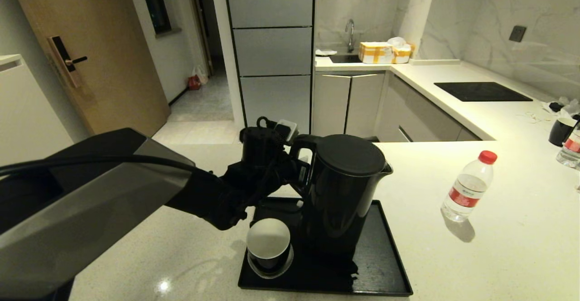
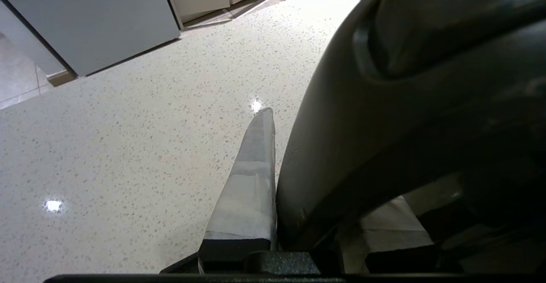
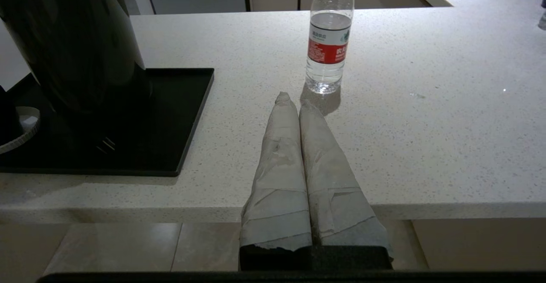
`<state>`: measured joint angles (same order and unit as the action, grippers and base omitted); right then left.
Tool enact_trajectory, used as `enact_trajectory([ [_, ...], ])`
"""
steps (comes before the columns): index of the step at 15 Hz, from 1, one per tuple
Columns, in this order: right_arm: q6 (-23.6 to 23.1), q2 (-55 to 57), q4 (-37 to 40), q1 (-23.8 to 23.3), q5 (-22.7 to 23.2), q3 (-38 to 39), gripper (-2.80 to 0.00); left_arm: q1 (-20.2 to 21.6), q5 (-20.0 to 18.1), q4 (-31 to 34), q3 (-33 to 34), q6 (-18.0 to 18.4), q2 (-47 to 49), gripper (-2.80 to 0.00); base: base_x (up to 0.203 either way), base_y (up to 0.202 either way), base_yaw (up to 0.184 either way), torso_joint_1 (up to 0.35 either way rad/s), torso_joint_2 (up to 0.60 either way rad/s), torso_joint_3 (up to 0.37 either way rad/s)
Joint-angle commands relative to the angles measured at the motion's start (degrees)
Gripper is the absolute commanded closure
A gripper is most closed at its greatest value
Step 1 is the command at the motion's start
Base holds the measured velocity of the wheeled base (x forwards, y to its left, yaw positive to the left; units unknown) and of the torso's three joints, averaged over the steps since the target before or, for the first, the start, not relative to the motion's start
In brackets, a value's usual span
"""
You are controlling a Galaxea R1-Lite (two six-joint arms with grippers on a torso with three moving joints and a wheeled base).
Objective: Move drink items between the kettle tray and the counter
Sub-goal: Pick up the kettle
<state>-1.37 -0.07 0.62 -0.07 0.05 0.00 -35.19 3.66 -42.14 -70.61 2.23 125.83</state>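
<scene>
Left gripper (image 1: pixel 297 167) is at the kettle (image 1: pixel 342 192) handle, reached in from the kettle's left side. In the left wrist view 1 taped finger (image 2: pixel 251 176) lies flat against the outer curve of the handle, with the second pad showing through the loop on the other side, so the pincer is pinching the handle. This grip suits a tall, heavy vessel: the loop gives a firm hold and keeps the body upright.

The kettle stands upright over the tray (image 1: pixel 389 255), lid flat; whether its base rests on the tray or is just clear of it cannot be told. A cup (image 1: pixel 268 244) sits in the tray's near left corner, close beside the kettle, so any sideways carry risks clipping it.

The bottle (image 1: pixel 469 185) stands upright on the counter (image 1: pixel 498 255), well apart from the tray on its right.

Right gripper (image 3: pixel 300 108) is parked at the counter's near edge, fingers pressed together on nothing, pointing toward the bottle

Judgement: the kettle is the item in hand
</scene>
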Motion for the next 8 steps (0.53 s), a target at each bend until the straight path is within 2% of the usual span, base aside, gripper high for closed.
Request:
enact_trajectory([
  [1, -0.04, 0.07, -0.01, -0.01, 0.04, 0.1, 0.0, -0.4, 0.03, -0.4, -0.42, -0.03, -0.45, 0.0, 0.0, 0.0, 0.0, 0.0, 0.0, 0.0],
  [4, -0.04, 0.07, -0.01, -0.01, 0.04, 0.18, 0.0, -0.49, 0.12, 0.39, -1.64, -0.82, -1.47, 0.0, 0.0, 0.0, 0.0, 0.0, 0.0, 0.0],
  [8, -0.04, 0.07, -0.01, -0.01, 0.04, 0.12, 0.0, 0.05, 0.2, 8.88, -8.34, -7.1, -4.69, 0.0, 0.0, 0.0, 0.0, 0.0, 0.0, 0.0],
])
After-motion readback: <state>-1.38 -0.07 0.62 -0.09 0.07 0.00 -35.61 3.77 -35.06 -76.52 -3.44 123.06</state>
